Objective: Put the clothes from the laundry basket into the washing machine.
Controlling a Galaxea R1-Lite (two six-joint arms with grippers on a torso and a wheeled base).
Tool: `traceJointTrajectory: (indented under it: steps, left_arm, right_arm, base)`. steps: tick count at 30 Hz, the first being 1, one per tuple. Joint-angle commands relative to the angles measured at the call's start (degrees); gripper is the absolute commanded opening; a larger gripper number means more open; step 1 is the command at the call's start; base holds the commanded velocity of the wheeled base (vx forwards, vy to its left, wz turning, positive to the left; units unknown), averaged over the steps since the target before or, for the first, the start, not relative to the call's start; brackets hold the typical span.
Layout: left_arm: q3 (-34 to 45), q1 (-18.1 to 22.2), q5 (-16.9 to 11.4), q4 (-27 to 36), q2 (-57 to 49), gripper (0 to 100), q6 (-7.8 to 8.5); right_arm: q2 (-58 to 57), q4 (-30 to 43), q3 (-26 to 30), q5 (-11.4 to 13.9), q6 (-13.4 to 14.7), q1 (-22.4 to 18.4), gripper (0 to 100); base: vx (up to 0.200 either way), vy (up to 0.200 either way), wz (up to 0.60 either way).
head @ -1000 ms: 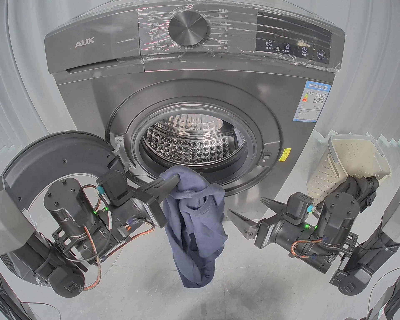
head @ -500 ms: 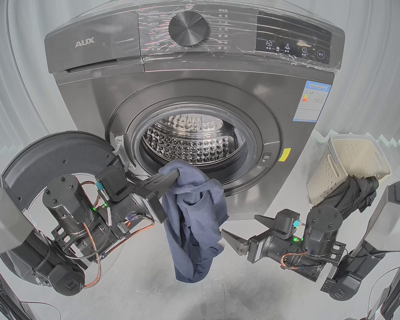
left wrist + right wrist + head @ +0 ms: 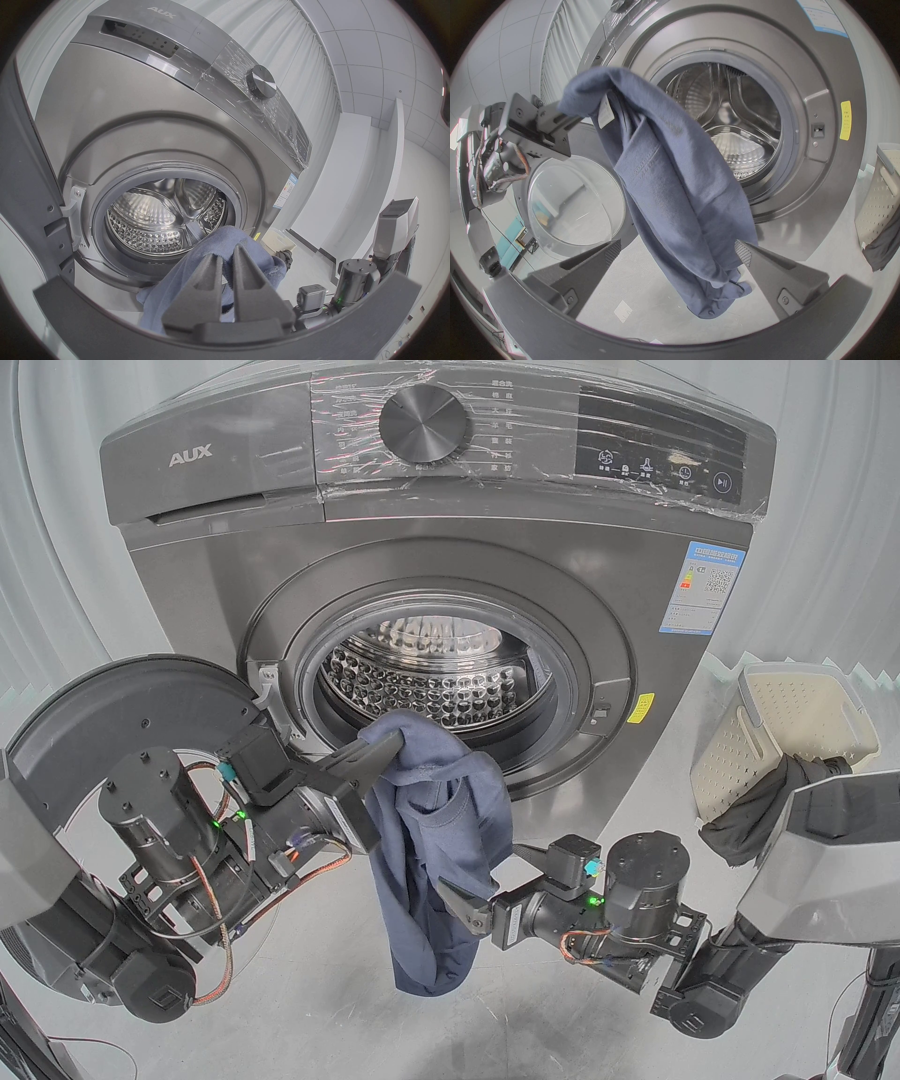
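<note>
We see left gripper [image 3: 396, 746] pinching the blue sweatshirt [image 3: 441, 829] at frame centre, just below the drum opening [image 3: 422, 674]; right gripper [image 3: 487, 880], lower centre, jaws spread beside its hanging tail. We should gather that tail, then feed both ends in.

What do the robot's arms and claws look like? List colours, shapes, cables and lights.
The left claw and right claw have dark grey, wedge-shaped fingers tapering to points. Behind each: a black cylindrical housing, orange cables, a teal connector, green lights. Upper arm shells are angular, pale grey.
</note>
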Motion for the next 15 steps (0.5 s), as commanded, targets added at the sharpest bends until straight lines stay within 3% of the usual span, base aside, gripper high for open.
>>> traceJointTrajectory:
  steps: [1,7,13,14,15]
  left_arm:
    - [-0.05,-0.18,0.01,-0.01,0.13,0,0.09]
    - [-0.05,-0.18,0.01,-0.01,-0.04,0,0.01]
    - [-0.05,-0.18,0.01,-0.01,-0.22,0,-0.08]
    - [-0.05,-0.18,0.01,-0.01,-0.22,0,-0.08]
    - [-0.05,-0.18,0.01,-0.01,-0.04,0,-0.08]
  right_arm:
    - [4.89,0.01,-4.11,0.01,-0.01,-0.57,100]
    - [7.17,0.1,-9.03,0.01,-0.01,-1.63,100]
    - [8.58,-0.34,-9.83,-0.16,0.08,-1.63,100]
    - [8.49,-0.43,-9.83,-0.16,0.17,-1.63,0]
    - [8.49,-0.96,-9.83,-0.16,0.17,-1.37,0]
  base:
    - [0.0,0.0,0.0]
    - [0.0,0.0,0.0]
    - [0.0,0.0,0.0]
    - [0.0,0.0,0.0]
    - [0.0,0.0,0.0]
